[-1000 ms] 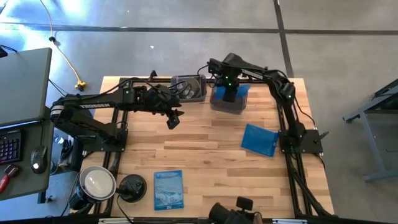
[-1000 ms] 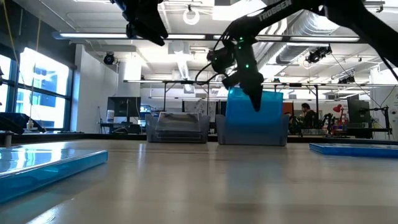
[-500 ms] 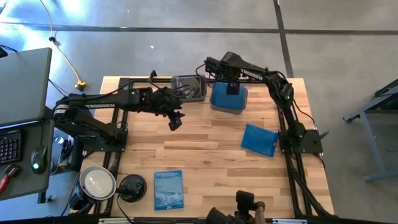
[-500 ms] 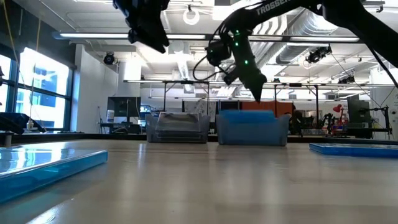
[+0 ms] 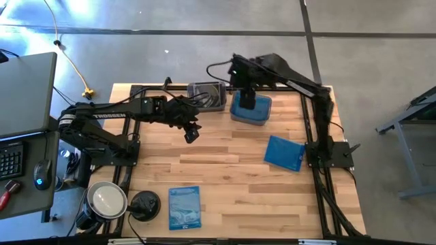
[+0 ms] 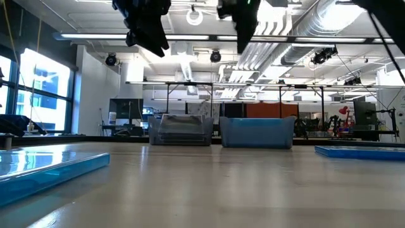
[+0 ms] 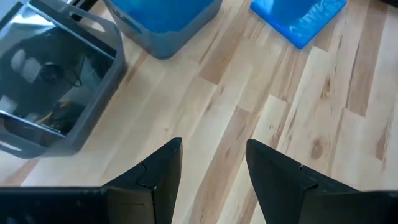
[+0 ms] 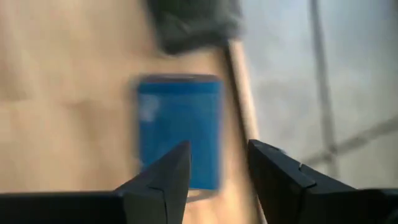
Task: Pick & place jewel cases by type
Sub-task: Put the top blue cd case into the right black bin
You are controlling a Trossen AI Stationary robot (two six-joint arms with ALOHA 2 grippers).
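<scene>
Over the pale planked wooden table (image 5: 225,170), we see the right gripper (image 5: 246,94) hanging empty with fingers apart above the smoky translucent tub (image 5: 251,109) that holds a blue jewel case, beside a second smoky tub (image 5: 208,95) showing a clear jewel case, while the left gripper (image 5: 191,133), fingers also apart and empty, hovers above bare boards. We judge the risk lies with the two thin, slick cases left: the glossy blue square case (image 5: 284,152) and the paler printed one (image 5: 184,207) lie flat, so fingertips may skid off an edge or push them along the smooth wood.
</scene>
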